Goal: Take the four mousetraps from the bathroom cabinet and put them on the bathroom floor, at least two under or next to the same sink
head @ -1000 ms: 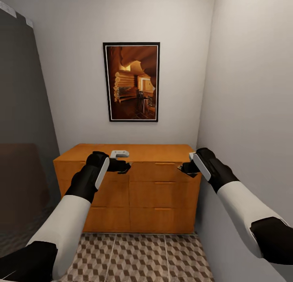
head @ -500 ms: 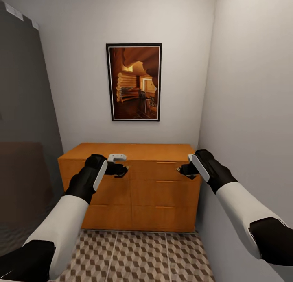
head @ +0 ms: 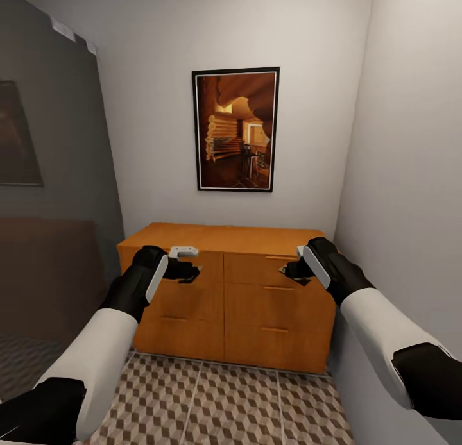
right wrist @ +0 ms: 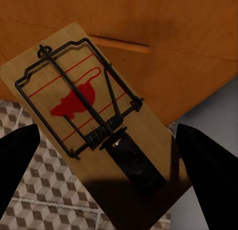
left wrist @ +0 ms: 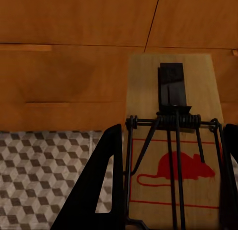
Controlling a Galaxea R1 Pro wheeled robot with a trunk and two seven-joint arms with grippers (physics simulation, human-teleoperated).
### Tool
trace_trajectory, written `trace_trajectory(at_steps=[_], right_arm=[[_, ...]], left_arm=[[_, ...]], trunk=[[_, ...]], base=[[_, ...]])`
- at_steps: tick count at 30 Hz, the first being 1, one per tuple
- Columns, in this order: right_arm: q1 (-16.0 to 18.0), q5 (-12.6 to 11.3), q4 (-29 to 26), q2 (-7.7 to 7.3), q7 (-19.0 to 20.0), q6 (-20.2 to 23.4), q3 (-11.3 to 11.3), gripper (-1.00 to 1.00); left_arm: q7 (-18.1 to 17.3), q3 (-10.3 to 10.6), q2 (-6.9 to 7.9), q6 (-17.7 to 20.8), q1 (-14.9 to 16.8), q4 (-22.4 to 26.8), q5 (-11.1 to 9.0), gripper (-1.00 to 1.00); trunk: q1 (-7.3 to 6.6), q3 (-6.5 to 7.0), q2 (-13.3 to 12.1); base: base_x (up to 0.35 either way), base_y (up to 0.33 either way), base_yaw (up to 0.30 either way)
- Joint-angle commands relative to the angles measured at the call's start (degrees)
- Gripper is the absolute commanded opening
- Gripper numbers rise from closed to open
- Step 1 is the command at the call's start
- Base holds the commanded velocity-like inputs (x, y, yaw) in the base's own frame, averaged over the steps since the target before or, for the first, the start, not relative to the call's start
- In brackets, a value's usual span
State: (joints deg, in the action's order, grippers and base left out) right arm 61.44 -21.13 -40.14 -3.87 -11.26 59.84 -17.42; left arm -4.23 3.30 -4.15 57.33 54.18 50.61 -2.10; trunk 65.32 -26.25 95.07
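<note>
Each gripper carries one mousetrap in front of the cabinet (head: 231,297), above the bathroom floor (head: 212,406). In the head view, the left gripper (head: 190,272) is raised level with the cabinet's top left drawer front, and the right gripper (head: 294,271) is raised level with the top right drawer front. In the left wrist view, the left mousetrap (left wrist: 173,140) lies flat between the two dark fingers (left wrist: 99,185); its board spans the gap from one finger to the other, with the spring coil, wire bar and red mouse print facing the camera, so the jaws are closed on the board's long edges. In the right wrist view, the right mousetrap (right wrist: 94,115) lies at an angle between the two dark fingertips (right wrist: 15,160); the near end of the board sits in shadow between them, so jaw contact with the board cannot be confirmed. A small white piece is part of the left gripper's wrist. A framed picture (head: 235,129) hangs on the wall above the cabinet.
</note>
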Motion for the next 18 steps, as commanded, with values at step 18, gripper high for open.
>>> trace_trajectory(at_steps=[18], right_arm=[[0.0, -0.7, -0.1, -0.08, -0.3, 0.2, -0.3, -1.0]], left_arm=[[-0.1, 0.1, 0.01, 0.2, 0.0, -0.5, -0.1, -1.0]], trunk=[[0.0, -0.07, 0.0]], base=[[0.0, 0.0, 0.009]])
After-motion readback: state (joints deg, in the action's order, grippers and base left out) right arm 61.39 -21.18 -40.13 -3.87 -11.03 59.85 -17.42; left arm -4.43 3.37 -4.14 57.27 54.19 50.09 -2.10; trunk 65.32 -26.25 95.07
